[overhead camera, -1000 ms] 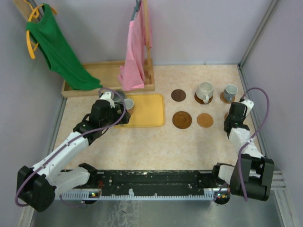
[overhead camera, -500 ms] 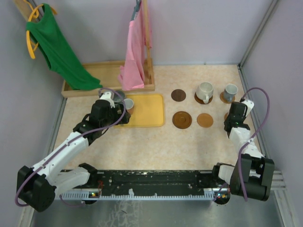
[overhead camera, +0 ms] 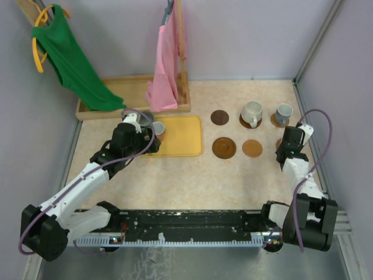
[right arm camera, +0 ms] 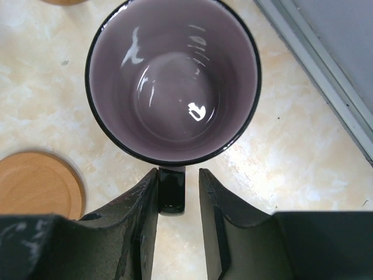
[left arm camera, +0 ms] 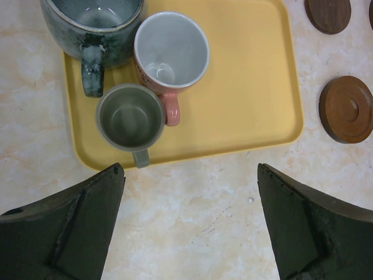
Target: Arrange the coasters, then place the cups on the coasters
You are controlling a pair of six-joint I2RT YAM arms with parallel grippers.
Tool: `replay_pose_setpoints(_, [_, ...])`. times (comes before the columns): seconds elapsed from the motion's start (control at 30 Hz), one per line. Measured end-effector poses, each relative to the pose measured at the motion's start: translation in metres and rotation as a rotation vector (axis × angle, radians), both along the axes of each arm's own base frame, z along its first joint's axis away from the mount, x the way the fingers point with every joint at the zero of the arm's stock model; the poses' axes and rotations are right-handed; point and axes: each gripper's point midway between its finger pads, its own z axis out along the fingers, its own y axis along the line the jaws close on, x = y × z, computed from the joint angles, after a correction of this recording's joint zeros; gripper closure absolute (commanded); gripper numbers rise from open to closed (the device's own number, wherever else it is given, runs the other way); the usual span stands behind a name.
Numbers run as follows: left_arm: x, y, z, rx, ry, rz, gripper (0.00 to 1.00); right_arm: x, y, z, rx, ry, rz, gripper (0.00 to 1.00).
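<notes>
— What do we see at the right gripper (right arm camera: 178, 173)?
— Its dark fingers (right arm camera: 140, 216) stand narrowly apart on either side of the black handle (right arm camera: 172, 192) of the mauve glazed ceramic cup (right arm camera: 172, 81). A sliver of gap shows between the handle and one finger. Whether the other finger touches it we cannot tell. The cup is upright over a coaster on the marbled beige table (right arm camera: 280, 175) near its right edge, with another light tan round wooden coaster (right arm camera: 35, 182) near it.
— And the left gripper (left arm camera: 189, 175)?
— We find it spread wide and holding nothing, over the table just at the near edge of the yellow rectangular tray (left arm camera: 245, 87). Three cups crowd together on the tray: a large dark grey-green mug (left arm camera: 93, 23), a pinkish cup with a white inside (left arm camera: 172, 49) and a small grey-green cup (left arm camera: 129, 116).
— The rest?
— From above, a cream cup (overhead camera: 253, 111) and a pale blue-grey cup (overhead camera: 284, 111) each sit on a coaster. A small dark brown coaster (overhead camera: 220, 117) and a larger dark brown coaster (overhead camera: 224, 147) lie bare.
</notes>
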Motion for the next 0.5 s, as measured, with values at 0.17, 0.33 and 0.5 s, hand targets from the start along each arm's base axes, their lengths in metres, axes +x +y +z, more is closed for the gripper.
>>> replay_pose_setpoints(0.17, [0.000,0.000,0.000,0.000,0.000,0.000,0.00,-0.006,-0.001,0.019,-0.013,-0.048,-0.015,0.67])
replay_pose_setpoints(0.33, [0.000,0.000,0.000,0.000,0.000,0.000,0.00,-0.009,-0.004,0.041,-0.034,-0.100,-0.035,0.79])
replay_pose_setpoints(0.5, [0.000,0.000,0.000,0.000,0.000,0.001,0.00,-0.008,0.000,0.046,-0.020,-0.108,-0.021,0.89])
